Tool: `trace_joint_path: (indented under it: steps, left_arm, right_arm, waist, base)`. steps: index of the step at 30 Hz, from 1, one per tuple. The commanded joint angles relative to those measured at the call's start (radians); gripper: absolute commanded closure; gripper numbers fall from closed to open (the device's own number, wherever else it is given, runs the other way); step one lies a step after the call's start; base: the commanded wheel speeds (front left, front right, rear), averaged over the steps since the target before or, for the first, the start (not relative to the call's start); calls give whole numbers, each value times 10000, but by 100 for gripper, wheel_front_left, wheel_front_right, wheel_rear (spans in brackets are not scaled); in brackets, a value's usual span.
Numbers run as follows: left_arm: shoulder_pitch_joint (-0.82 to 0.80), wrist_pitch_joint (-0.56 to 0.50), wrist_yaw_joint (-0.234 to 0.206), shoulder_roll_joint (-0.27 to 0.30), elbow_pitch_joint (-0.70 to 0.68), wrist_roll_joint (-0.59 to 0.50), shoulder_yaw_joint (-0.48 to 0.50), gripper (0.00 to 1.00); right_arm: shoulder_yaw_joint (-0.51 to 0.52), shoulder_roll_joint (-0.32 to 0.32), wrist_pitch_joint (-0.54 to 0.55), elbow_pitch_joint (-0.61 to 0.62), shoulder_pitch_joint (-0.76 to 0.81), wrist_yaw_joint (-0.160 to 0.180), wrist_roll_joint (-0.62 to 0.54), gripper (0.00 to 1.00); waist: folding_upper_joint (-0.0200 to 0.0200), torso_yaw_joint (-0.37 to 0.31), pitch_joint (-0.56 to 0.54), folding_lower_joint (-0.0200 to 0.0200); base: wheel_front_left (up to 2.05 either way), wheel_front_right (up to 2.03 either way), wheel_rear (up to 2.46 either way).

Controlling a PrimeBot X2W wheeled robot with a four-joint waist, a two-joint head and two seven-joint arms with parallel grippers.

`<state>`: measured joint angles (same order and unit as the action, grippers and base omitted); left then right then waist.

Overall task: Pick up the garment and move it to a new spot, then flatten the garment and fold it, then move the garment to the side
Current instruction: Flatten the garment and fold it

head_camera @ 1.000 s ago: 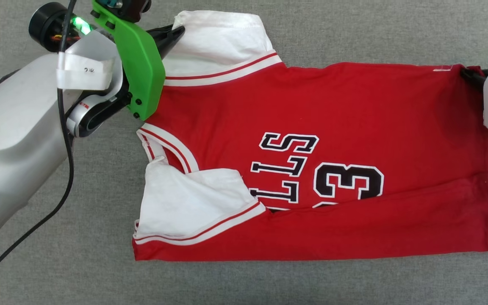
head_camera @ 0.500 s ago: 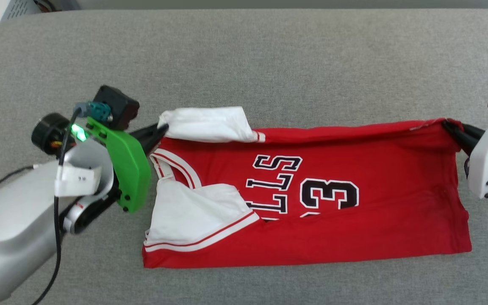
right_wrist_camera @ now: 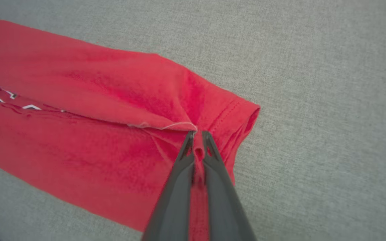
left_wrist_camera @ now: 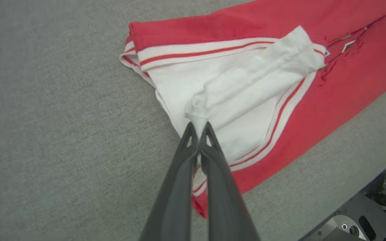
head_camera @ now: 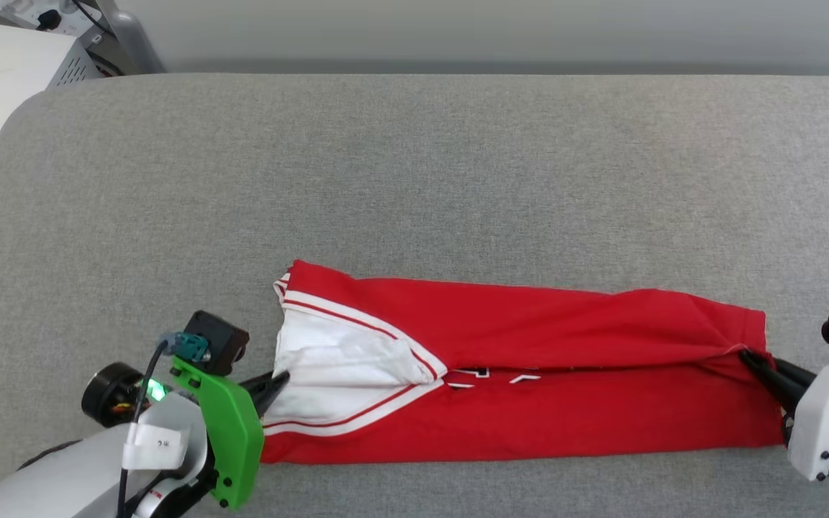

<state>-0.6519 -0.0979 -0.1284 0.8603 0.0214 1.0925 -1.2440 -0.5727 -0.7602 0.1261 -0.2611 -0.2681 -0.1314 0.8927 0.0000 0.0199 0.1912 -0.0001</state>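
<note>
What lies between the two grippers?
The garment, folded into a long red band, spans the whole stretch in the head view; the left gripper and right gripper each pinch one end.

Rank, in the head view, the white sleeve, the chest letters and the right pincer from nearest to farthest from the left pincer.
1. White sleeve, pinched in the left pincer.
2. Chest letters, midway along.
3. Right pincer, far right, gripping the hem.
</note>
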Motion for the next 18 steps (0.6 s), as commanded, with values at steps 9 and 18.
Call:
trace_joint_path:
  steps: [9,18]
  left_arm:
    - [654,383,147,-729,1314,8,-86,98]
    - [1282,2795,-620,-1120,1705,-6,794,0]
  right_arm:
    - [457,651,504,60,929,7,339,79]
    - [1702,410,646,964,1532,7,761,0]
  waist:
    - [0,-96,100,1]
    - [0,-57,-613,1]
  base:
    - [0,0,0]
    - [0,0,0]
